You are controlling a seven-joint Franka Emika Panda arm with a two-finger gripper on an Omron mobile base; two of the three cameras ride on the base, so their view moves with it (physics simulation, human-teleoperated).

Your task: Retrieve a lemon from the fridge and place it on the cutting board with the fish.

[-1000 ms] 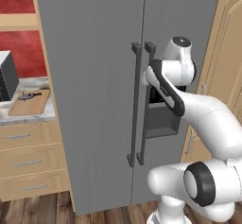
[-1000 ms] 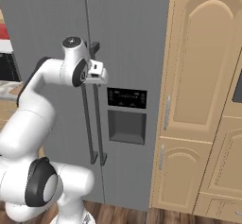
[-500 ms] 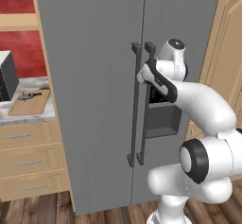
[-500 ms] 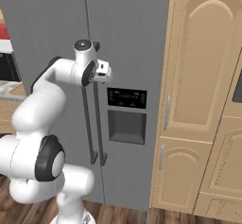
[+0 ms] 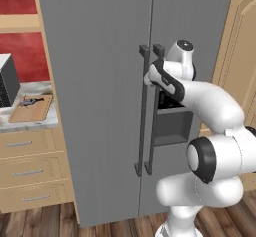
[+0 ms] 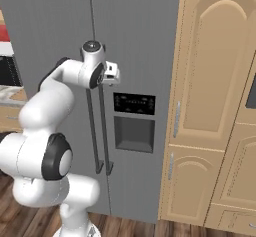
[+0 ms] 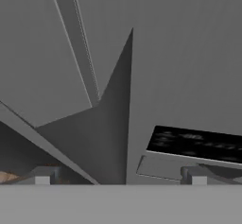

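The fridge (image 5: 100, 81) (image 6: 135, 41) (image 7: 179, 53) is a tall grey cabinet with both doors closed, so the lemon is hidden. Two dark bar handles (image 5: 145, 111) (image 6: 100, 131) run down the middle. My gripper (image 5: 148, 76) (image 6: 103, 78) (image 7: 118, 176) is up against the top of these handles, open, with its fingertips (image 7: 42, 176) wide apart and close to the door. A handle bar (image 7: 73, 43) crosses the hand view above them. The cutting board (image 5: 31, 108) lies on the counter at the left with the dark fish (image 5: 30, 101) on it.
A black-fronted microwave (image 5: 7, 81) (image 6: 7, 71) stands on the counter (image 5: 30, 123) left of the fridge, with drawers (image 5: 27, 171) below. The right door carries a dispenser panel (image 6: 134, 123). Tall wooden cabinets (image 6: 215, 106) adjoin the fridge on the right.
The arm has reached forward and to the left, shifting the hand only slightly at the top of the door handles. The fridge stays closed.
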